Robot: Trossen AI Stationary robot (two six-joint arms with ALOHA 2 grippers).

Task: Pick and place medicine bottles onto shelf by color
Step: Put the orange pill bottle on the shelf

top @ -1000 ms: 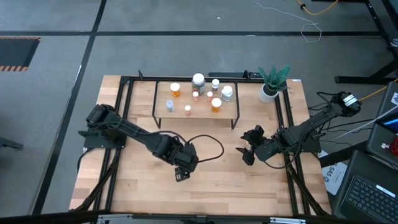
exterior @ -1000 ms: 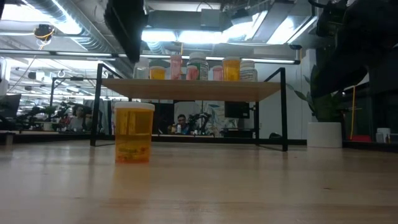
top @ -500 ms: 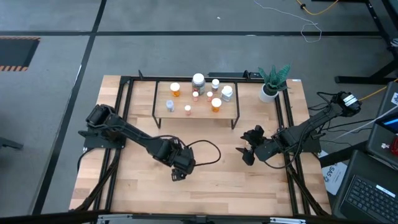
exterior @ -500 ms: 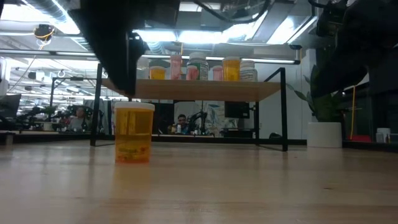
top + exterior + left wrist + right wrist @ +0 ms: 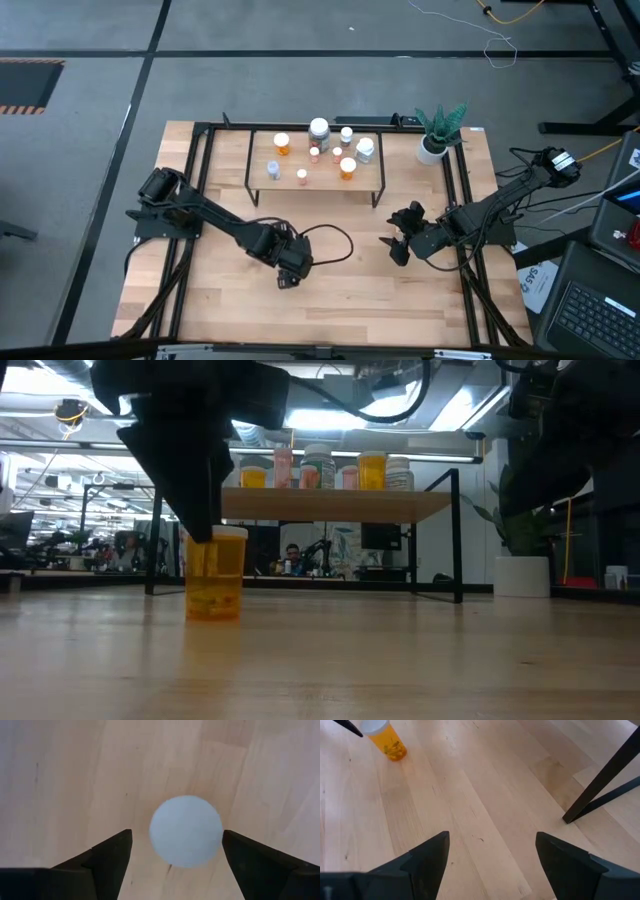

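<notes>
the orange bottle [image 5: 215, 573] stands upright on the tabletop [image 5: 350, 290], out in front of the shelf [image 5: 315, 172], its long axis vertical. the left pincer [image 5: 172, 855] hangs straight above it with its fingers apart, and the white cap [image 5: 186, 831] sits between them, so the grasp looks like a plain drop. the right pincer [image 5: 490, 855] waits well off to the side, also spread, and is clearly the farther one.
</notes>
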